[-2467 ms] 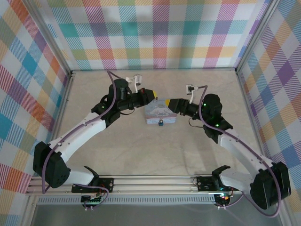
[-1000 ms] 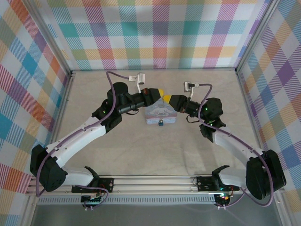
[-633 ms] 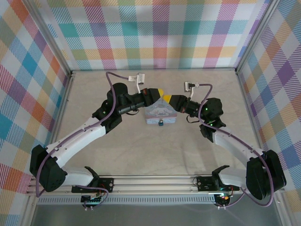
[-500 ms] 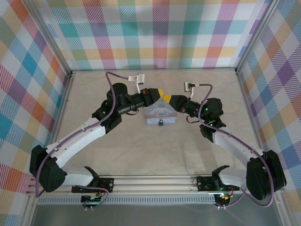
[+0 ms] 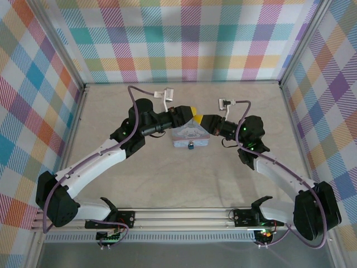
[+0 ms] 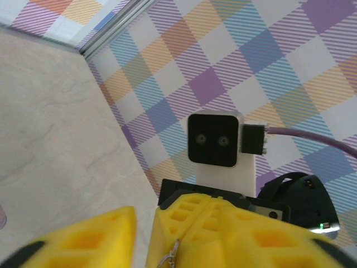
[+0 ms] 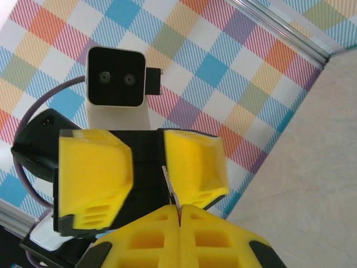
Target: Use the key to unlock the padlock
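Not far along tbh. Right gripper (image 7: 179, 209) is pinched shut on the key (image 7: 169, 181), left gripper (image 7: 148, 167) partly open and holding nothing. Padlock (image 5: 191, 146) sits on the tin's (image 5: 188, 133) near side, untouched, key not in yet.

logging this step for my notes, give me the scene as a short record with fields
left gripper: open, facing the right gripper
right gripper: shut on the key
key: thin metal sliver sticking out of the right gripper into the left gripper's gap
tin: pale blue, on the table; grippers meet over its far edge
padlock: small, dark, at the tin's near edge, untouched
task state: key not yet at the padlock
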